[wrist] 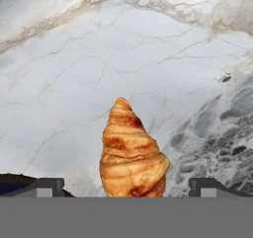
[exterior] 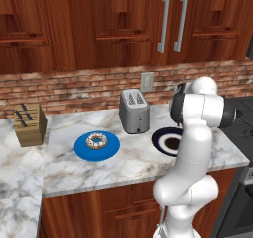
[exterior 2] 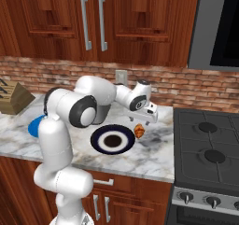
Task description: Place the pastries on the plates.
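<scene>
Your gripper (exterior 2: 141,121) hangs over the right part of the marble counter (exterior: 128,165), close above a croissant (wrist: 132,155), and its jaws stand wide apart with nothing between them. In the hand view you see the two dark fingertips (wrist: 47,187) well clear on either side of the croissant's broad end, while its pointed end reaches away from the hand over bare marble.

From the right base view, the croissant lies on the counter just beside the right rim of the dark navy plate (exterior 2: 113,139), apart from it or barely touching; you cannot tell which. That plate, with its white ring and brown centre, sits near the counter's front edge, toward the end that meets the stove (exterior 2: 207,156).

The donut (exterior: 96,141) already rests in the middle of the bright blue plate (exterior: 111,149), which sits left of the navy one, toward the counter's middle. A toaster (exterior: 134,111) stands behind and between the two plates, near the brick back wall (exterior: 74,89). A knife block (exterior: 30,125) stands at the far left, by the counter's corner.
</scene>
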